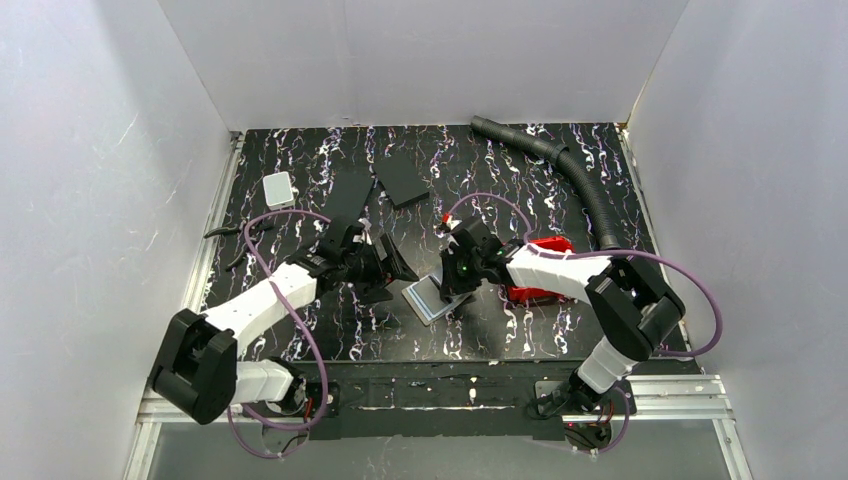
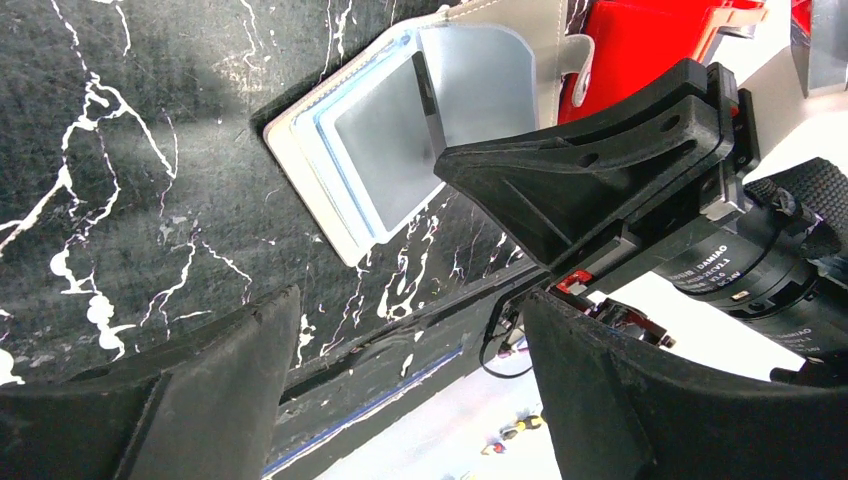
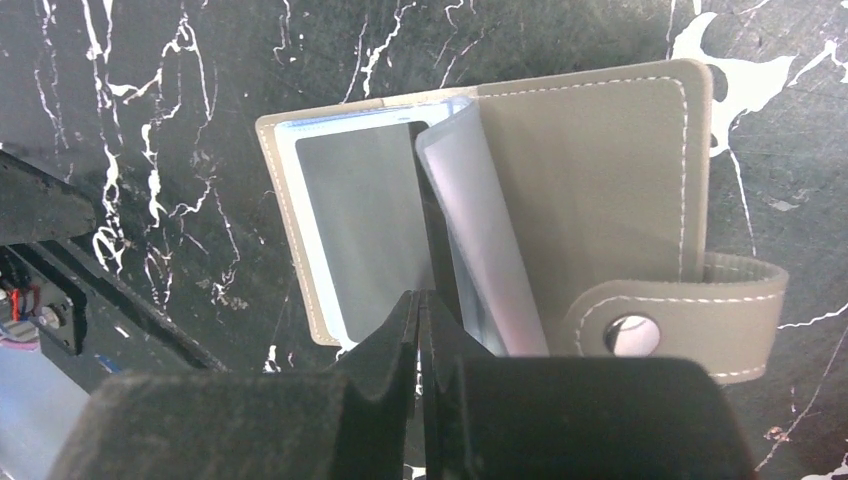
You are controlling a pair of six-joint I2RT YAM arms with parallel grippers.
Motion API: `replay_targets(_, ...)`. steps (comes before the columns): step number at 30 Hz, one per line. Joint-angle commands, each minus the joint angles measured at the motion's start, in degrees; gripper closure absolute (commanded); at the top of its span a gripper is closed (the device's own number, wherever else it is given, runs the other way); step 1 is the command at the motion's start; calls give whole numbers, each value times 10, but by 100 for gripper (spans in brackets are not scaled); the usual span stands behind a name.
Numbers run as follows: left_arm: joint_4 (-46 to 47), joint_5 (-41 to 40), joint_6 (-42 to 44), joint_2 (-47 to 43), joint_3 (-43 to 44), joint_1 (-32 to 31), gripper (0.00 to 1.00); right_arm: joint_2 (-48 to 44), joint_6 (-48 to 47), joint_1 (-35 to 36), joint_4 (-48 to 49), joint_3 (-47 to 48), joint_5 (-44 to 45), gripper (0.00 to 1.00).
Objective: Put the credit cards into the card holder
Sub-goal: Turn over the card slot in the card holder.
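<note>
Card (image 2: 430, 105): grey, with a dark stripe along one edge, lying flat in a sleeve of the open holder.
Holder (image 3: 600, 170): grey-brown, lying open and flat on the marbled black table (image 1: 500, 340) between the two arms. Its snap tab sticks out to one side and one clear sleeve is lifted off the stack.
Right claw (image 3: 420, 300): pinched almost to nothing at the lifted clear sleeve, reaching down at the holder.
Left claw (image 2: 410, 320): wide and holding nothing, hovering just beside the holder without touching it.
Red tray (image 1: 540, 268): just beside the holder, partly under the right arm. Whether more cards lie in it cannot be told.
Step, as it looks: turning or holding back a clear sleeve of the holder.
Risk, missed pocket: the card appears to sit between two sleeves rather than clearly in a pocket mouth. Pushed down there, it would lodge loose at the fold and slide out later.
Risk, holder moving: nothing pins the holder. A downward or sideways push from the claw could skid it across the slick table or crumple the raised sleeve.
Risk, slip: any grip is on the thin sleeve only. If the sleeve jams, it could twist between the fingers or bend.
Risk, collision: the two claws are near each other over a small target. A steadying move by the left claw could knock the right.
</note>
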Motion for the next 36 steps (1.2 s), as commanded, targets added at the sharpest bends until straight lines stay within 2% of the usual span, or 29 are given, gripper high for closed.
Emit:
replay_targets(1, 20, 17, -8, 15, 0, 0, 20, 11, -9, 0, 16, 17, 14, 91)
replay_targets(8, 46, 24, -17, 44, 0, -11, 21, 13, -9, 0, 23, 1, 36, 92)
replay_targets(16, 76, 29, -32, 83, 10, -32, 31, 17, 5, 0, 49, -30, 29, 92)
replay_targets(21, 83, 21, -36, 98, 16, -42, 33, 18, 13, 0, 63, -40, 19, 92)
replay_targets(28, 92, 22, -41, 117, 28, -47, 44, 17, 14, 0, 70, -41, 13, 92)
replay_targets(36, 92, 8, -42, 126, 32, -50, 46, 17, 17, 0, 76, -45, 9, 92)
